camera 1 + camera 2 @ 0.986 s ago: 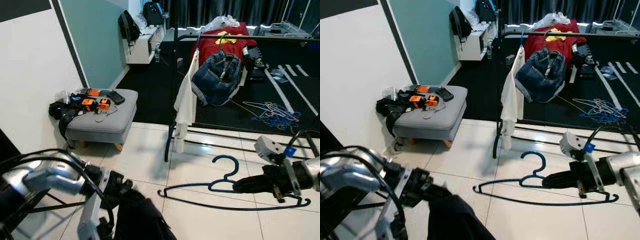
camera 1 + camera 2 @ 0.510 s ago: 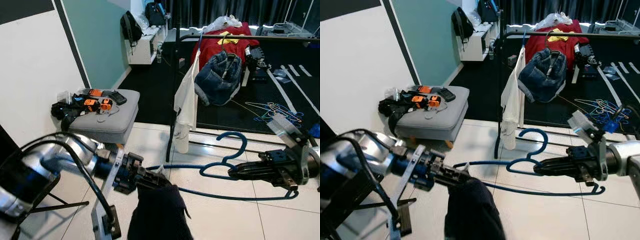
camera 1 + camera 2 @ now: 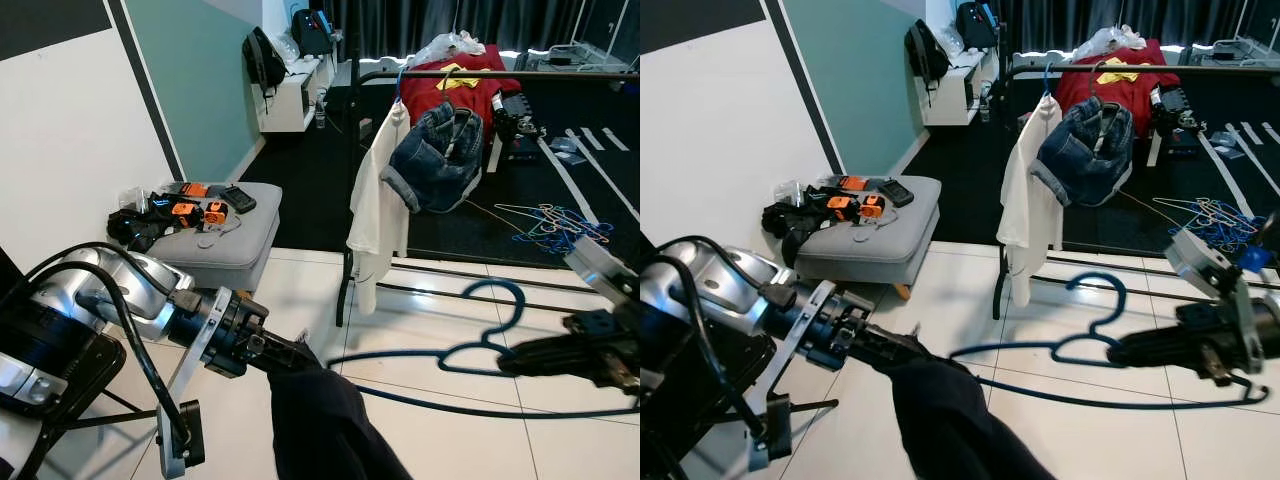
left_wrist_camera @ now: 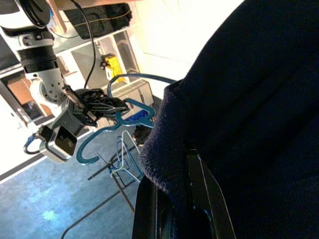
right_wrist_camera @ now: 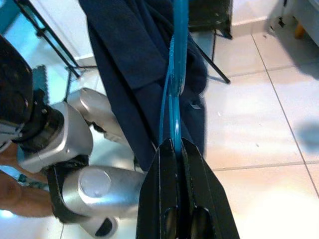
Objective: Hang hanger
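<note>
The right pincer (image 3: pixel 1140 351) is clenched on one blue hanger (image 3: pixel 1095 345), held level above the tiled floor (image 3: pixel 1060 300). The left pincer (image 4: pixel 184 199) grips one dark garment (image 3: pixel 320 420) that hangs from it, the arm reaching in low towards the hanger's far end. Beyond stands one rail (image 3: pixel 480 74) with a white shirt (image 3: pixel 378 205) and jeans (image 3: pixel 435 155), and one grey stool (image 3: pixel 215 240).

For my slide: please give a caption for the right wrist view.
Right hand shut on the blue hanger, its far end beside a dark navy garment.
</note>
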